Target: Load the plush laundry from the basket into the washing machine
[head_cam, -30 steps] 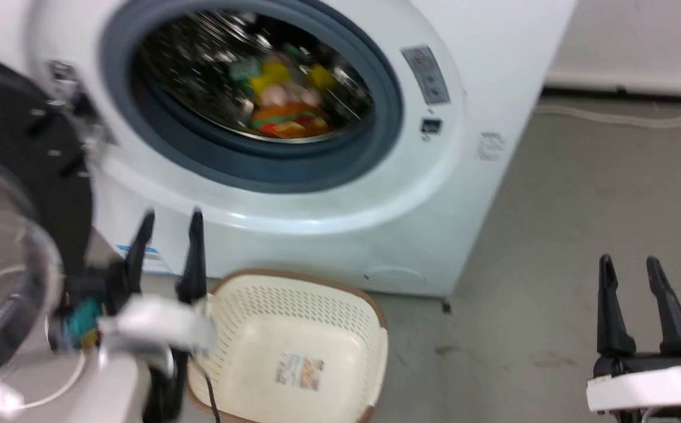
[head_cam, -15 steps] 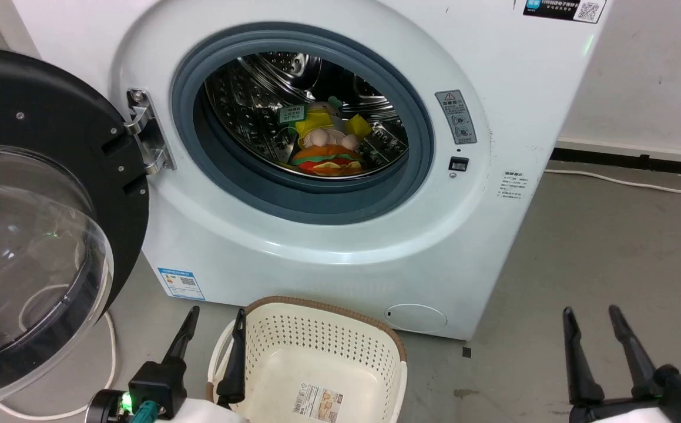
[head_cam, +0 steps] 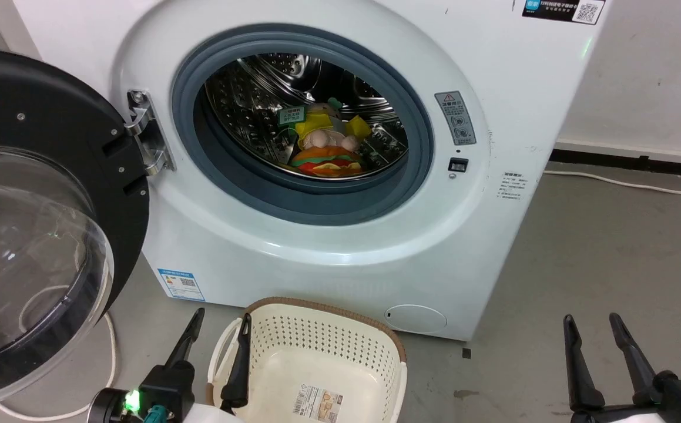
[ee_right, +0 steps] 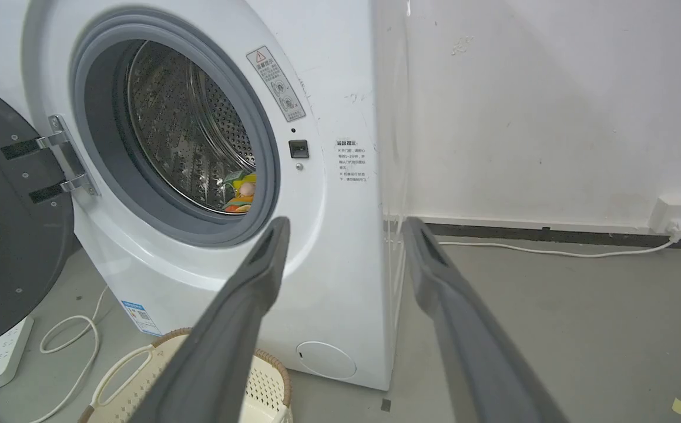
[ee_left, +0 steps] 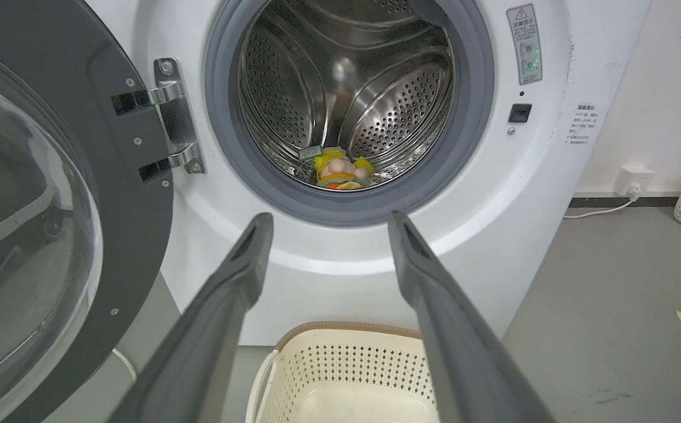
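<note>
Head view — label sticker inside basket

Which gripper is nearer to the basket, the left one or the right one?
Left. The left gripper is beside the basket's left rim; the right gripper is well off to its right.

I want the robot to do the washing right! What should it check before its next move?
1. The plush laundry is inside the drum of the washing machine: ok.
2. The toy is clear of the grey gasket: ok, it lies just behind the lip.
3. The basket is empty: ok where it shows, with a label sticker on the bottom.
4. The left hand is open and holds nothing: ok.
5. The right hand is open and holds nothing: ok.
6. The door is shut: not ok, it stands wide open.
</note>
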You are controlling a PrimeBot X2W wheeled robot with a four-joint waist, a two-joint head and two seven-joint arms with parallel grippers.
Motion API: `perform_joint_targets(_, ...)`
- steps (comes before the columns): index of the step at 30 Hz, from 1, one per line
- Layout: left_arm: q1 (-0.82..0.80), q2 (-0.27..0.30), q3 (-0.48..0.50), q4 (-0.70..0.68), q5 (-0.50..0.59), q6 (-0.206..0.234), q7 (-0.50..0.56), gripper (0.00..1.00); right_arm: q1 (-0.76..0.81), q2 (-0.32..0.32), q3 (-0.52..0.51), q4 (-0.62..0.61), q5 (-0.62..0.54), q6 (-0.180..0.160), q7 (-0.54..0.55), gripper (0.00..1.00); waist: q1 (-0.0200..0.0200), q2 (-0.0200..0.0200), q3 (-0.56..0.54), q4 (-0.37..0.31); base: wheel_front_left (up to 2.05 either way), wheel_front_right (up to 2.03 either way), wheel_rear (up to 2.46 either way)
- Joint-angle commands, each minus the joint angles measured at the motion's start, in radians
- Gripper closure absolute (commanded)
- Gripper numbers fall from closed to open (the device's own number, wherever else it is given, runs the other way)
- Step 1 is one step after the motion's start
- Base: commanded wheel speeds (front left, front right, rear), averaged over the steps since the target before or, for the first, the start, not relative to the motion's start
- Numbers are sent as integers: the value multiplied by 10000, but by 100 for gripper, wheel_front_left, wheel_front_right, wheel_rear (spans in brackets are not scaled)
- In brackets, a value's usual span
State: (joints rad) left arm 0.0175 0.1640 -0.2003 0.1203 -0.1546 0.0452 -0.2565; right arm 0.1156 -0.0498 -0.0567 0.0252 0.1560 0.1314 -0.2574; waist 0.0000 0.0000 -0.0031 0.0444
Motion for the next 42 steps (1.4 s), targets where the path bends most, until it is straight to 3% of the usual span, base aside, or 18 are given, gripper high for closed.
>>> perform_joint_targets(1,73,-65,59,-30,65,-61,-52,0,77,-4,-20,25,-77,-7,-44,0,0,0,-2,10,0,0,0)
perform_joint_targets(2,59,-165,136,-152,51,-209,-53,0,85,-4,-42,55,-41,-7,-44,0,0,0,-12,36,0,0,0)
perform_joint_targets(3,-1,-153,132,-132,27,-204,3,100,-1,0,-26,21,6,0,3,100,0,0,-12,33,0,0,0)
perform_joint_targets(42,-51,-450,655,-432,444,-282,717,100,-325,-1,143,-55,-427,-2,716,100,0,0,-1,-96,0,0,0)
